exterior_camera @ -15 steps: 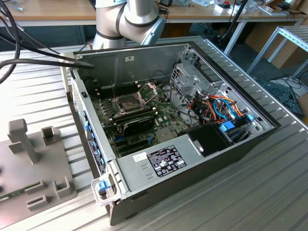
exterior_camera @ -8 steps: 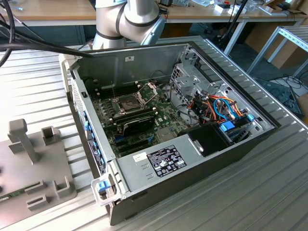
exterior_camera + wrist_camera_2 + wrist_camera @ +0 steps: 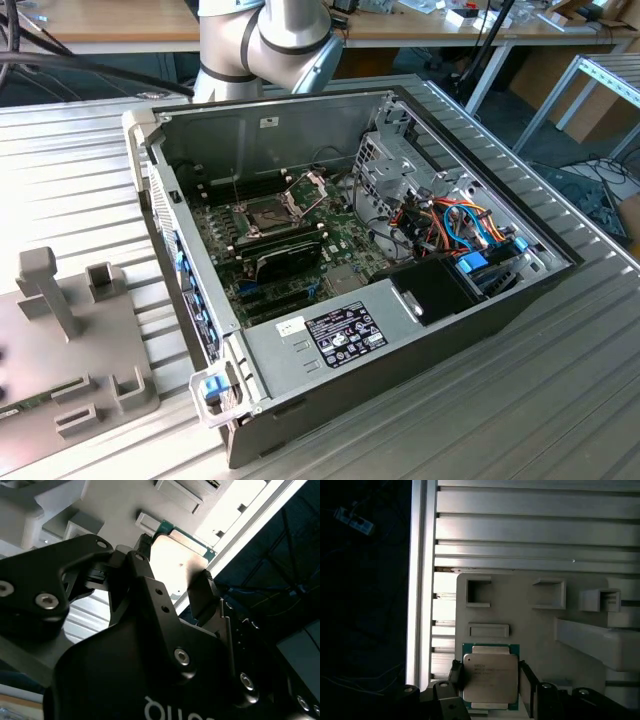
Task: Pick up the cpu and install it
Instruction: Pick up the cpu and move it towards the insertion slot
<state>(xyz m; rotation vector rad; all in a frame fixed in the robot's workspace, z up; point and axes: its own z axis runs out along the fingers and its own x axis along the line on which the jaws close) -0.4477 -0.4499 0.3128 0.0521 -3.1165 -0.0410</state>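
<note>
**Chip pinched in the tool over the holder plate**

The cpu sits squarely between the two fingers of the tool. In both wrist views its dull metal top faces toward the tool body and its green border shows around the edge. Lay a clock on the chip's top with 12 along its slightly longer side, and the fingers press in at 3 and 9. The grip therefore runs across the shorter span and the long axis runs free between them. Both fingertips look to be in contact with the chip's edges, so I judge the tool clenched on the chip rather than standing off it. In the second wrist view the cpu again fills the gap at the tool tip.

Behind the chip lies the grey holder plate, with its small raised pockets. I cannot tell whether the chip rests on the plate or has come clear of it. The plate lies on the ribbed metal desk.

In the exterior view the holder plate is at about 8 o'clock from the open computer case, toward the exterior view's left, and the two are well apart. Inside the case the dark square socket is bare (no chip in it), and its shiny hinged frame stands swung open at about 1 o'clock from it. The install has not been made.
</note>
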